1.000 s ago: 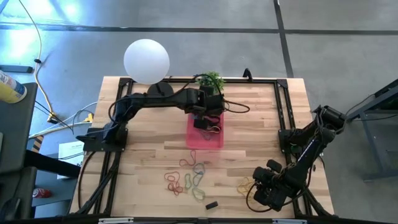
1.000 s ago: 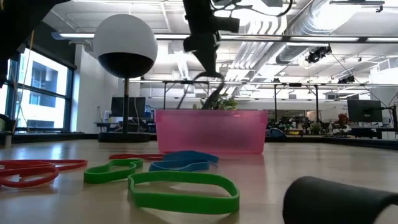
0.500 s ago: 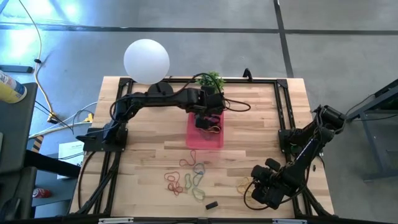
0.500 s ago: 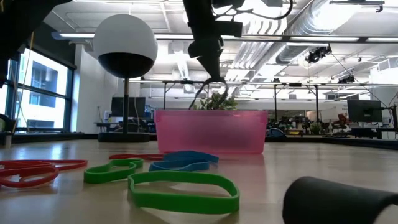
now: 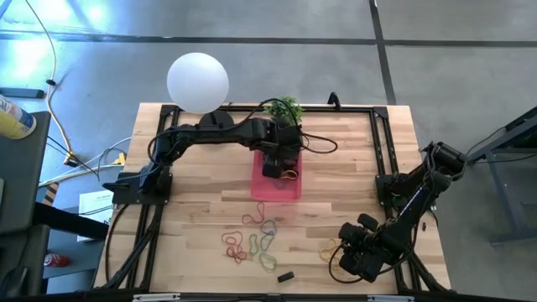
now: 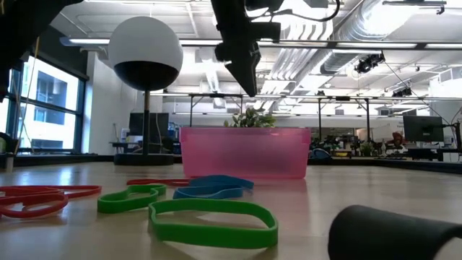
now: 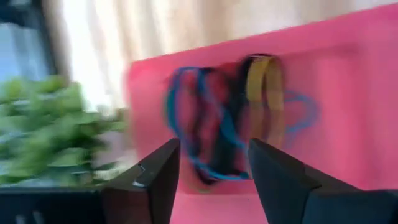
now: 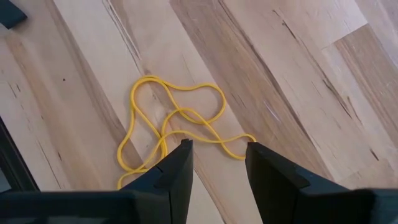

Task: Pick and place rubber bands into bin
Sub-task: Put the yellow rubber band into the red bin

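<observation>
Above the bin (image 5: 277, 178), the left hand (image 5: 275, 164) hangs with its fingers about half open and nothing between them. This placement suits a release: the left wrist view shows blue, black, red and yellow bands (image 7: 233, 127) lying bunched on the pink floor directly beneath the parted fingers (image 7: 152, 177). The potted plant (image 5: 284, 107) stands just beyond the bin's far edge, so a straight lift looks like the cleanest exit.

On the desk (image 5: 201, 201) in front of the bin, near its front edge, lies the loose cluster of red, green and blue rubber bands (image 5: 252, 241), with open wood around it for a vertical approach. A small black block (image 5: 285, 275) sits beside that cluster, toward the desk's front edge.

To the right of the bin and nearer the front edge, the right hand (image 8: 214, 165) hovers over tangled yellow bands (image 8: 171, 127), fingers part-way open and empty, positioned as if for the next pick.
</observation>
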